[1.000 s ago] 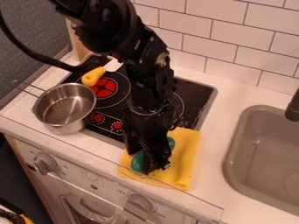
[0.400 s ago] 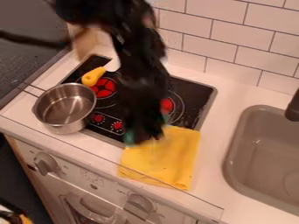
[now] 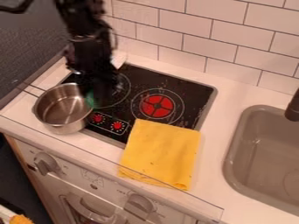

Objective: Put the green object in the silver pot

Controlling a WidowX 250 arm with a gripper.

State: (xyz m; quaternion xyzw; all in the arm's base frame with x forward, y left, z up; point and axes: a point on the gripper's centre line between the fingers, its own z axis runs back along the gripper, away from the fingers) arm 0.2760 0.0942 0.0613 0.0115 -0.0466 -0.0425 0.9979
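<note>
lowered too soon, the gripper (image 3: pixel 101 98), closed on the green object (image 3: pixel 90 99), could bump it against the pot (image 3: pixel 60 112) and lose it.

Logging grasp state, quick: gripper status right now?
Black robot gripper: closed, holding the green object, by the right rim of the silver metal pot.

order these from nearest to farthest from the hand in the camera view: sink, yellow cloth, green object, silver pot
1. Green object, right at the hand
2. Silver pot, on the view's left
3. Yellow cloth, lower middle, at the stove's front edge
4. Sink, on the view's right
</note>
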